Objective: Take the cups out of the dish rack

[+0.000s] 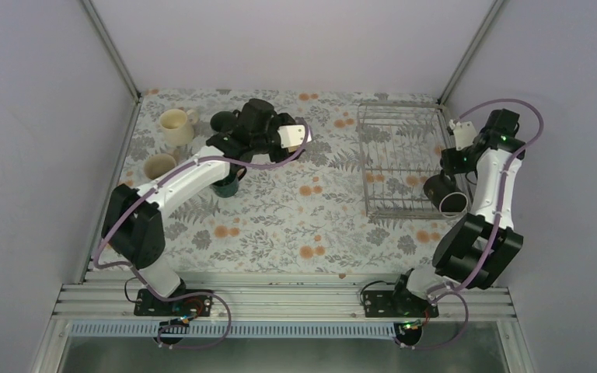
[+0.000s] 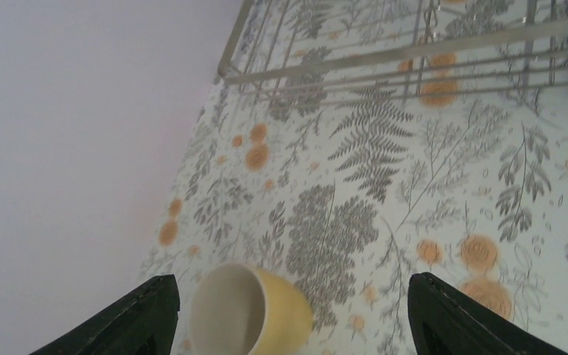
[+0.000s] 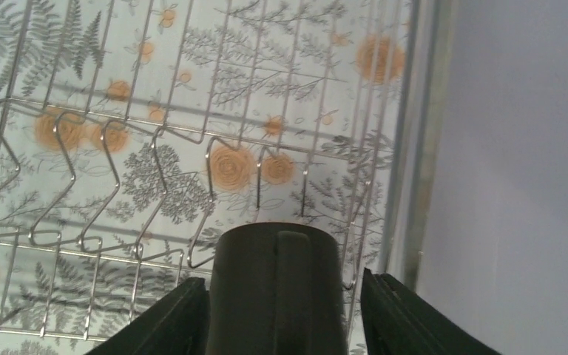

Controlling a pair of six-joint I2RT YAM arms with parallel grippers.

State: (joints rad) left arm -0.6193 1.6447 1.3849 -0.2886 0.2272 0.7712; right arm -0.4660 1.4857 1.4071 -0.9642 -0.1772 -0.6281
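Dark cup (image 1: pixel 451 199) tilted, near-right corner of silver wire dish rack (image 1: pixel 400 155)

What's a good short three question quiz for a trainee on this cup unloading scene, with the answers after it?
1. True or false: three cups sit in the dish rack.
2. Which cup shows between the left gripper's fingers in its wrist view? A yellow, B black, C cream-white.
3. Which gripper is at the dish rack, and what lies between its fingers?

Key
1. False: only one dark cup is there.
2. A, the yellow cup.
3. The right gripper, with the dark cup between its fingers.
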